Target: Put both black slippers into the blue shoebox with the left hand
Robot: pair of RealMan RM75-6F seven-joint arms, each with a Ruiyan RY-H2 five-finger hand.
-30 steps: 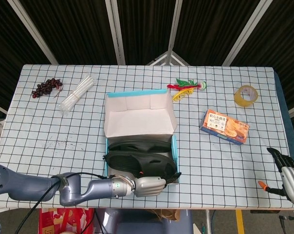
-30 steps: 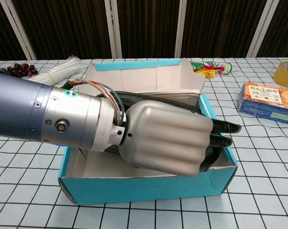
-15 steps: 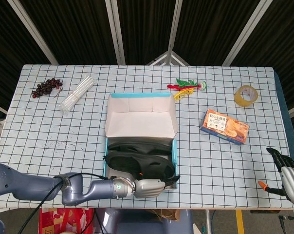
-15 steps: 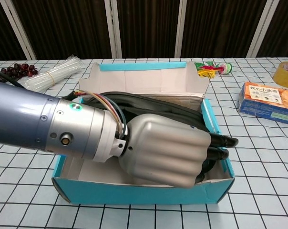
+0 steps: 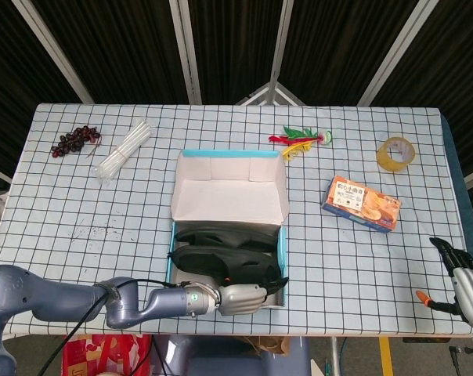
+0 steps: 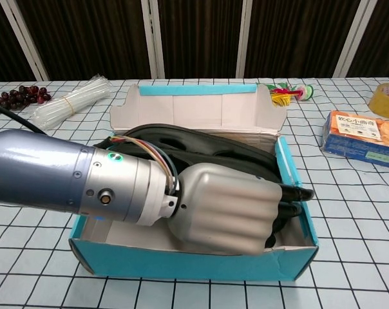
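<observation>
The blue shoebox [image 5: 281, 244] stands open near the table's front edge, its white-lined lid [image 5: 230, 186] tilted up at the back. Both black slippers [image 5: 221, 244] lie inside it, one in front of the other. My left hand [image 5: 240, 298] reaches in over the left wall. The left hand [image 6: 223, 209] is curled like a fist on the front slipper [image 6: 201, 138], and its dark fingertips [image 6: 292, 193] wrap that slipper's edge by the right wall. My right hand [image 5: 461, 270] hangs off the table's lower right corner, fingers apart, holding nothing.
Dark grapes [image 5: 74, 140] and a bundle of white sticks [image 5: 123, 150] lie at the back left. A colourful toy [image 5: 299, 141], a tape roll [image 5: 395, 153] and an orange snack box [image 5: 362, 203] sit to the right of the shoebox.
The shoebox has shifted slightly right and squared up, and its lid stands more upright. My left hand has sunk lower into the box with the slipper. The right hand has not moved.
</observation>
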